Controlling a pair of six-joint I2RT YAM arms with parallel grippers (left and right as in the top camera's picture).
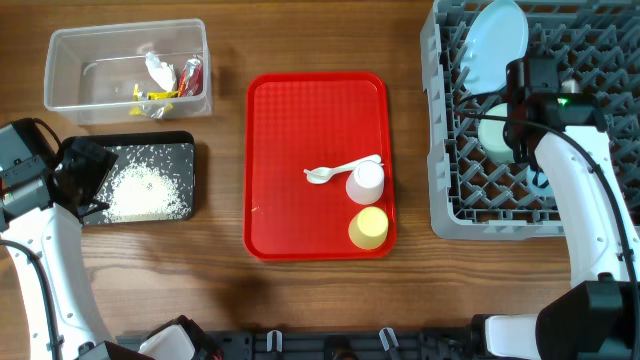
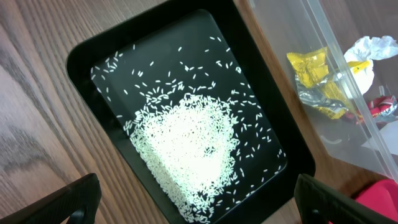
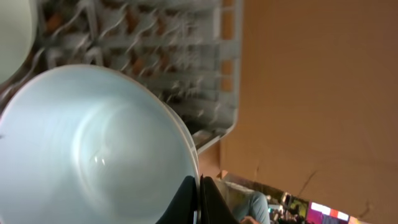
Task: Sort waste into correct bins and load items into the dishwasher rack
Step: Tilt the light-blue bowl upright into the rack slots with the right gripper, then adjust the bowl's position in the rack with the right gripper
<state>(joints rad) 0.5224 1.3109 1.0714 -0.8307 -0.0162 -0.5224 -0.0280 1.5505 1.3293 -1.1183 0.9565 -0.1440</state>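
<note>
Two grippers differ: right gripper [image 3: 199, 194] pinches the bowl [image 3: 93, 143] by its rim, carrying it above the rack [image 1: 437, 150]; left gripper [image 2: 199, 200] hangs wide open over rice [image 2: 186, 146] in the black tray [image 2: 76, 60].

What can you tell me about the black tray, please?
The black tray is shallow and rectangular, with rounded corners and a raised rim, and looks like glossy plastic. It lies flat on the wooden table, close beside the clear tub. A heap of white rice fills its middle, with loose grains scattered around. The left gripper hovers over it, open, not visibly touching it.
</note>
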